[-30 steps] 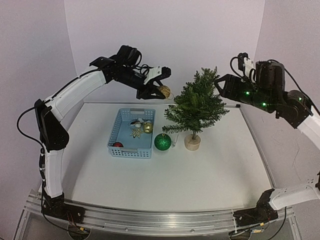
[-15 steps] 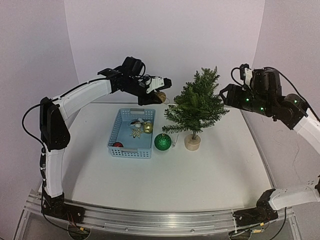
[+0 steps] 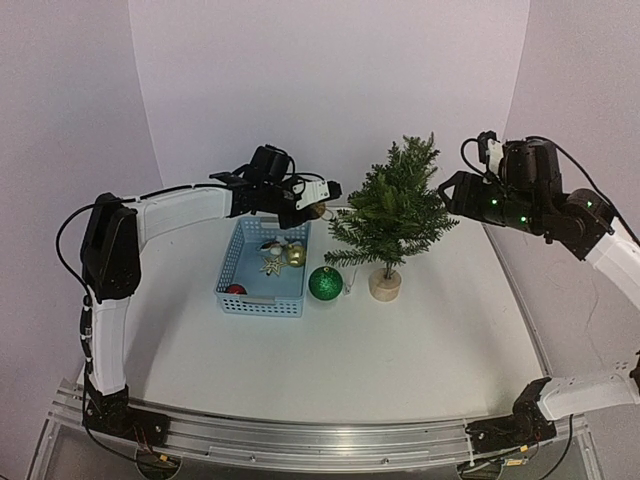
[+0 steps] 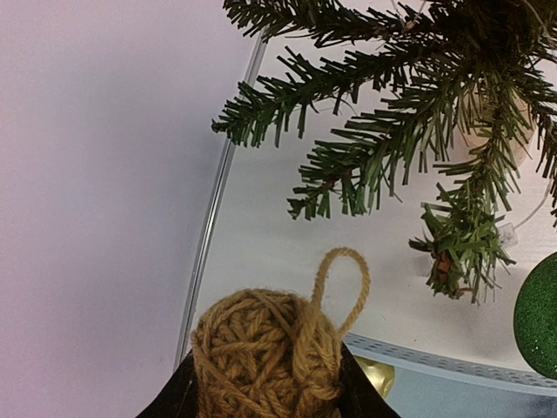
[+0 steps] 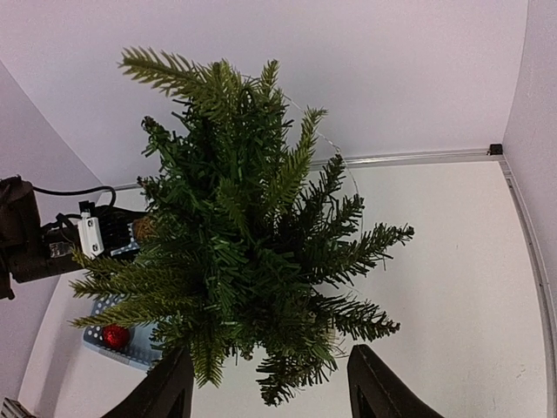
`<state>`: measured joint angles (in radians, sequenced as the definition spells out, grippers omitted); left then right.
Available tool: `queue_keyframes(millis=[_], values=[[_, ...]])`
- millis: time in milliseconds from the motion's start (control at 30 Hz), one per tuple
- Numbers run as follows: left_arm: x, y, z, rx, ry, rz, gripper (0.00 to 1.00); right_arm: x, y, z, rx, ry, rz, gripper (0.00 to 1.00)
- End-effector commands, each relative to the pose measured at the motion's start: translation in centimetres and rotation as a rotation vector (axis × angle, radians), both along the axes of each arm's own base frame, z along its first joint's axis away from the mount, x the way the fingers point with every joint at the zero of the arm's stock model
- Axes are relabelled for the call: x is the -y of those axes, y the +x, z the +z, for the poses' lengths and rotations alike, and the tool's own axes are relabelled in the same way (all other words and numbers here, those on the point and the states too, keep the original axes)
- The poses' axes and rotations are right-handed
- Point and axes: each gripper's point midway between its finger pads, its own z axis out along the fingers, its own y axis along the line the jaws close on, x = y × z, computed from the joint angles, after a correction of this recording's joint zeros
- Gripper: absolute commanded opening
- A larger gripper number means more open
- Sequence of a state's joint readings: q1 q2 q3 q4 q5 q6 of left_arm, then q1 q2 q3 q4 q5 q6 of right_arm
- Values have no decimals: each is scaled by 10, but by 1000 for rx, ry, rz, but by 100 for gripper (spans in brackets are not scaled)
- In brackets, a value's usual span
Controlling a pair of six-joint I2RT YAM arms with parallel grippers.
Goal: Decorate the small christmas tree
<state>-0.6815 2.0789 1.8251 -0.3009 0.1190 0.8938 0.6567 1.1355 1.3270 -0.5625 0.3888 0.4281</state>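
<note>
The small christmas tree [image 3: 395, 210] stands upright on its round pale wooden base [image 3: 384, 285], right of the blue basket [image 3: 262, 268]. My left gripper [image 3: 322, 204] is shut on a tan yarn ball ornament [image 4: 261, 357] with a loop [image 4: 339, 283], held above the basket's far edge, just left of the tree's branches [image 4: 374, 148]. My right gripper [image 3: 447, 190] is open and empty, close to the tree's right side near the top; its fingers [image 5: 170, 392] frame the tree [image 5: 244, 252] from above.
A green bauble [image 3: 325, 284] lies on the table between basket and tree base. The basket holds a red ball [image 3: 236, 290], a gold star [image 3: 273, 265], a gold ball [image 3: 295, 255] and another ornament. A thin wire runs by the base.
My left gripper has come down and slightly forward with the yarn ball, staying left of the tree. My right gripper has come down a little beside the tree's top.
</note>
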Motion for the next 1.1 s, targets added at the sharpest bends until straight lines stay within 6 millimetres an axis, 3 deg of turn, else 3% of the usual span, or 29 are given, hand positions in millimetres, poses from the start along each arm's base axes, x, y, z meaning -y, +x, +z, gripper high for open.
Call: queue_keyframes(millis=[0, 300, 733, 867, 1067], values=[[2, 2, 57, 117, -86, 3, 0, 4, -5, 5, 15, 32, -3, 60], [1, -13, 55, 32, -71, 3, 0, 11, -10, 15, 42, 41, -16, 60], [9, -29, 74, 13, -81, -14, 0, 15, -15, 19, 54, 56, -17, 60], [10, -40, 65, -7, -45, -32, 0, 14, -15, 21, 59, 55, -14, 60], [7, -42, 68, 6, -26, -26, 0, 15, -16, 25, 68, 53, -10, 60]])
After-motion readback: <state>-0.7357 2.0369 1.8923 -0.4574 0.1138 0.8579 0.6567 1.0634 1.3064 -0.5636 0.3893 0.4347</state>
